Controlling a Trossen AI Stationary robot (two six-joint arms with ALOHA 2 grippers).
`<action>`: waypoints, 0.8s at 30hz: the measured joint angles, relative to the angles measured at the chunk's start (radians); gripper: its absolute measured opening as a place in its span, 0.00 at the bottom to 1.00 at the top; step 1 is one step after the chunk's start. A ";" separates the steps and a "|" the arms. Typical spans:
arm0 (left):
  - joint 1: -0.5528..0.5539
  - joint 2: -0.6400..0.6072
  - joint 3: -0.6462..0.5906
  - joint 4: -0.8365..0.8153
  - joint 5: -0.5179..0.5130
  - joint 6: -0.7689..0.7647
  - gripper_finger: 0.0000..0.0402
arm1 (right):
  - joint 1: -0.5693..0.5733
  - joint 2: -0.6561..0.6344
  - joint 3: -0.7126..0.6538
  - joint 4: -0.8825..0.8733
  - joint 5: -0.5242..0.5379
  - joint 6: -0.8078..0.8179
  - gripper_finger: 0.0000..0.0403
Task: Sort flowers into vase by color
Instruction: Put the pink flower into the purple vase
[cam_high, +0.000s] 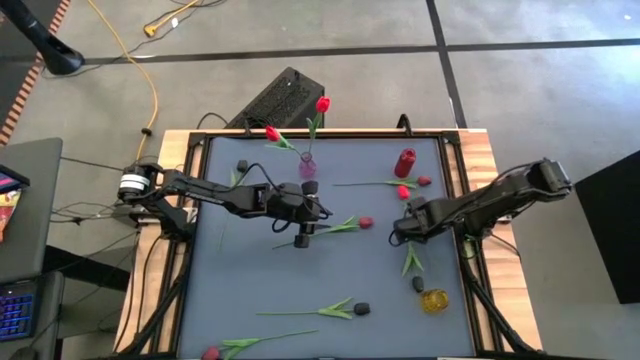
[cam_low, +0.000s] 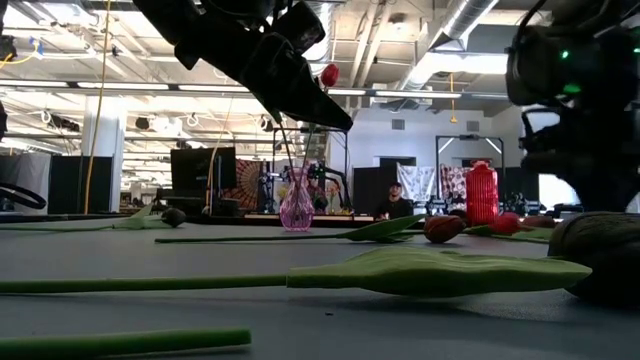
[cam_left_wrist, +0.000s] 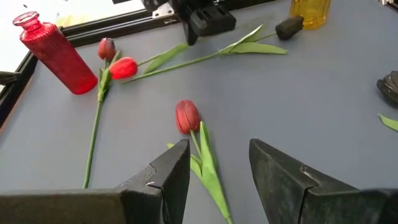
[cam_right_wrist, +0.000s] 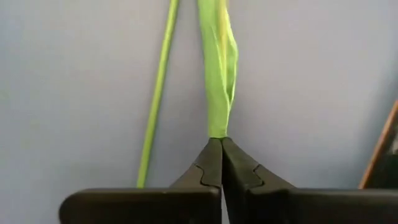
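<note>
Left tool (cam_left_wrist: 214, 180) partly open, poised over red tulip (cam_left_wrist: 187, 116) near red bottle (cam_left_wrist: 53, 53), likely for pickup | right tool (cam_right_wrist: 221, 165) pinched shut on green leaf (cam_right_wrist: 217, 68), apparently to lift that flower | pink vase (cam_high: 308, 167) behind, two tulips inside.

Bright, even light falls from ceiling strips, seen glowing across the top of the low view. Shadows on the grey mat (cam_high: 300, 290) stay soft and faint. In that low view the nearest leaf (cam_low: 430, 272) and the dark shape at the right edge are blurred; the distant room looks sharper. No harsh glare anywhere.
</note>
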 joint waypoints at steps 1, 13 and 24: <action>0.000 0.000 0.000 0.000 0.000 -0.002 0.39 | -0.009 -0.016 0.000 -0.010 0.002 -0.015 0.07; 0.000 0.000 0.000 0.007 0.035 -0.022 0.39 | -0.009 -0.241 0.187 -0.111 0.211 -0.275 0.06; 0.004 -0.104 -0.001 -0.011 0.061 -0.107 0.39 | -0.009 -0.365 0.287 0.473 0.449 -0.996 0.05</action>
